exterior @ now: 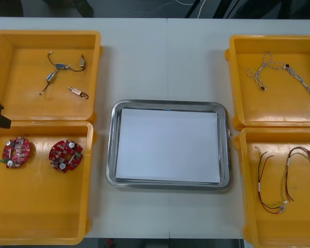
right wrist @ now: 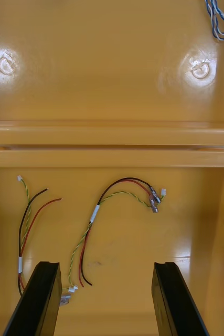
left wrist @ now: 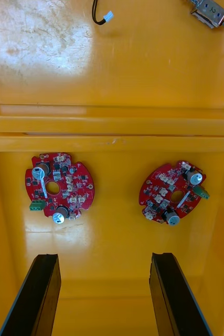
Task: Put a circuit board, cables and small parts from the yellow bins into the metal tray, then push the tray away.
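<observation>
Left wrist view has my left pincer (left wrist: 104,257) spread wide with nothing in it, over the glossy plastic floor of the near left bin (left wrist: 117,236). Two round, bumpy-topped red circuit boards (left wrist: 59,185) lie just past the fingertips. Right wrist view, same deal: right pincer (right wrist: 106,265) wide open and empty above thin, curly red and yellow cables (right wrist: 98,210) in the near right bin (right wrist: 195,220). Front view adds what the wrists miss: the shiny-rimmed metal tray (exterior: 111,155), flat white inside, mid-table between the bins.
</observation>
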